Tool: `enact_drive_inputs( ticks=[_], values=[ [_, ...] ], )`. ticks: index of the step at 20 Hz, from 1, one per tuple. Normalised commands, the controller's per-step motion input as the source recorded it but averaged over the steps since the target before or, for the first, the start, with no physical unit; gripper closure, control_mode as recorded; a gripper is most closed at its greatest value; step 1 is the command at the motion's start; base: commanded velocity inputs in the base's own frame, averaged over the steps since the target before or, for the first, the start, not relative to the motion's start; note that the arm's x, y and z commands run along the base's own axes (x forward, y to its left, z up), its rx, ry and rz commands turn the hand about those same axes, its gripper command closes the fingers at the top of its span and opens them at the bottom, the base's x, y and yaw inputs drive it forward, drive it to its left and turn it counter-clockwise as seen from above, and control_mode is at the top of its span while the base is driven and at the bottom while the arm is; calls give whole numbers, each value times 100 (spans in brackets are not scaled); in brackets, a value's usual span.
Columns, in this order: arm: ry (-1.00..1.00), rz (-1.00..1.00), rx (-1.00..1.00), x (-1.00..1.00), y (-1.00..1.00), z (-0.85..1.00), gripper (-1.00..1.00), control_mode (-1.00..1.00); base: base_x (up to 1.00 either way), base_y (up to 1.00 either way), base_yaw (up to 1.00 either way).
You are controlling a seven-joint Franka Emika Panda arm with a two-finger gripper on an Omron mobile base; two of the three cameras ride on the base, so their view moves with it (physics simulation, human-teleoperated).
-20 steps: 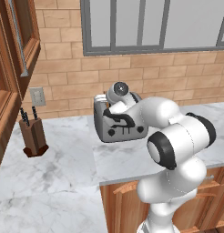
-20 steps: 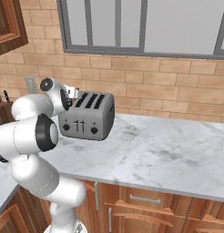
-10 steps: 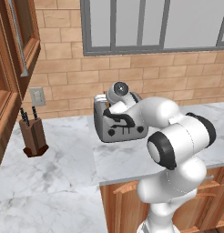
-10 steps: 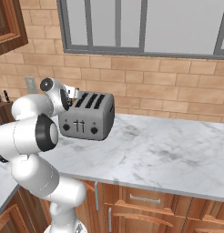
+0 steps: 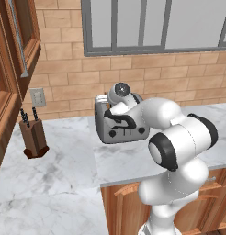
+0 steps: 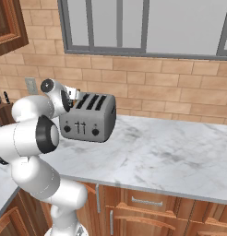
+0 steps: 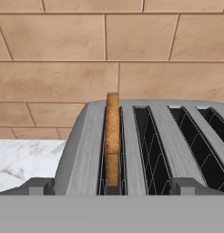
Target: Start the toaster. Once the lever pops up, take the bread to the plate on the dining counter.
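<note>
bread (image 7: 112, 136) upright in toaster (image 7: 150, 150) slot

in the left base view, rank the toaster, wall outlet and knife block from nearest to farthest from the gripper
1. toaster: right at the gripper, which hangs open over its left end, above the bread.
2. wall outlet: on the brick wall, farther left.
3. knife block: on the counter at far left, lower; only slightly farther than the outlet.

bread (image 7: 112, 136) in toaster's (image 7: 86, 150) end slot
</note>
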Motion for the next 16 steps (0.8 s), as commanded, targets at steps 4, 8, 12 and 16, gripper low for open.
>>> enact_drive_inputs(
  ticks=[4,8,12,16],
  values=[
    [0,0,0,0,0,0,-100,-100,0,0,0],
    [0,0,0,0,0,0,-100,-100,0,0,0],
    [0,0,0,0,0,0,-100,-100,0,0,0],
    [0,0,0,0,0,0,-100,-100,0,0,0]
  ],
)
